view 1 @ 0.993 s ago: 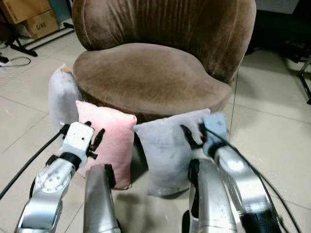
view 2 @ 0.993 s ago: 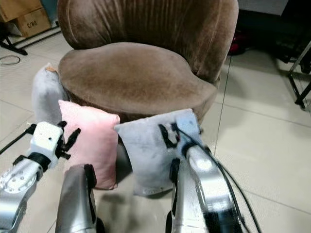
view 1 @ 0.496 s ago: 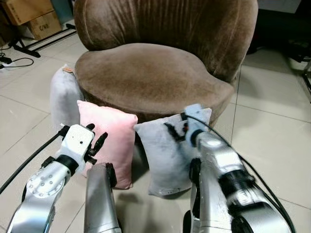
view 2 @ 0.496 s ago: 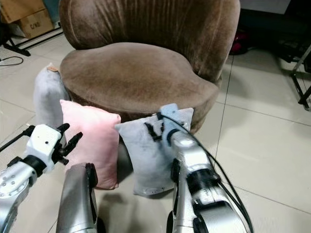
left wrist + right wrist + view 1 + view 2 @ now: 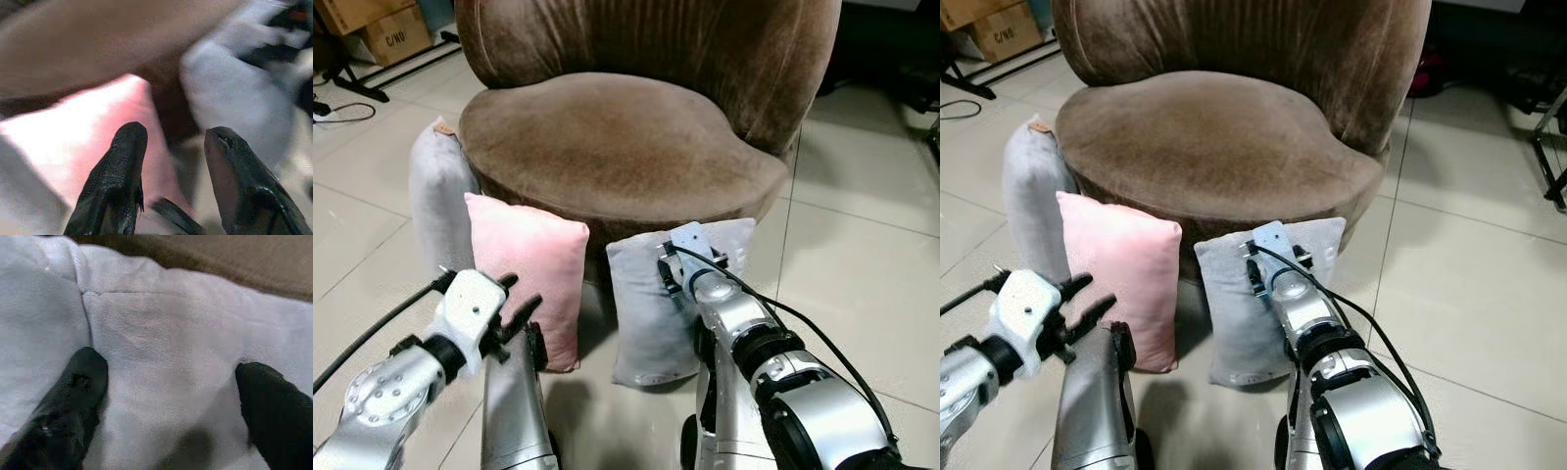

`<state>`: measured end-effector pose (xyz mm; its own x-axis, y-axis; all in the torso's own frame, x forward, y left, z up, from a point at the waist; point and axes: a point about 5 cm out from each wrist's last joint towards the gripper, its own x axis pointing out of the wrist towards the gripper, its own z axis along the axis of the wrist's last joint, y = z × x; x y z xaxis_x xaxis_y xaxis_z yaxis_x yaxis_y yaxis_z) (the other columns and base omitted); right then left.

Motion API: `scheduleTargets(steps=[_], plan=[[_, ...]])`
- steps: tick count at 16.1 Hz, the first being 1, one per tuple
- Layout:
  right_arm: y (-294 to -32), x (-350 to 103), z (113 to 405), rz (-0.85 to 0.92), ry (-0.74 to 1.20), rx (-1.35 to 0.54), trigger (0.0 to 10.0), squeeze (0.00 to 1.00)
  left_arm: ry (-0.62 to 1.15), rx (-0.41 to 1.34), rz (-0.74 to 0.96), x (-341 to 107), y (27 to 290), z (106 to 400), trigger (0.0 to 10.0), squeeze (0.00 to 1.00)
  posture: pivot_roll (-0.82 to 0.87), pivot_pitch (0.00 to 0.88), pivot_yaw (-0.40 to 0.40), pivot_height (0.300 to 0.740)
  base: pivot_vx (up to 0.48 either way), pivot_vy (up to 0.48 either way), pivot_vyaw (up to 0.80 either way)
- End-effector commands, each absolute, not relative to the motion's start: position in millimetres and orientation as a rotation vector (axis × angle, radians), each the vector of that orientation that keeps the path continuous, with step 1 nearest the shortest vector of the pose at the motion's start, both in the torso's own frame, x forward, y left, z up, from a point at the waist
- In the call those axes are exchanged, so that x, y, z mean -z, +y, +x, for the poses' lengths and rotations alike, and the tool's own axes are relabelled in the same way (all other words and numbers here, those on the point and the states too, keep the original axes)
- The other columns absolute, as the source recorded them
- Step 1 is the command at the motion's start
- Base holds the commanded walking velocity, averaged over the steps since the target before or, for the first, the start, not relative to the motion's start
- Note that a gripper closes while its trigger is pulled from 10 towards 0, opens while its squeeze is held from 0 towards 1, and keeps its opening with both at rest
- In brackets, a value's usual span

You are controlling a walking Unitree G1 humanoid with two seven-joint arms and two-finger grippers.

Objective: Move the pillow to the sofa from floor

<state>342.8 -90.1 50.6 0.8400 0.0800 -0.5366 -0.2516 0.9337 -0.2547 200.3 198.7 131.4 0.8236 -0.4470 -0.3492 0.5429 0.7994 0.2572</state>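
Right hand (image 5: 166, 406) fingers spread, pressing grey pillow (image 5: 651, 313); seam visible

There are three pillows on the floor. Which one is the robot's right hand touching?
The grey pillow leaning against the sofa's front. The right hand presses open into it; the pink pillow and other grey pillow stand apart.
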Motion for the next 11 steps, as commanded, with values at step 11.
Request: scheduleTargets(steps=[11], plan=[[-83.2, -38.0, 335.8, -0.279, 0.614, -0.193, 0.0, 0.00, 0.358, 0.699, 0.319, -129.9, 181.3, 185.4, 10.0, 0.00, 0.00, 0.107, 0.034, 0.395, 0.000, 0.000, 0.00]])
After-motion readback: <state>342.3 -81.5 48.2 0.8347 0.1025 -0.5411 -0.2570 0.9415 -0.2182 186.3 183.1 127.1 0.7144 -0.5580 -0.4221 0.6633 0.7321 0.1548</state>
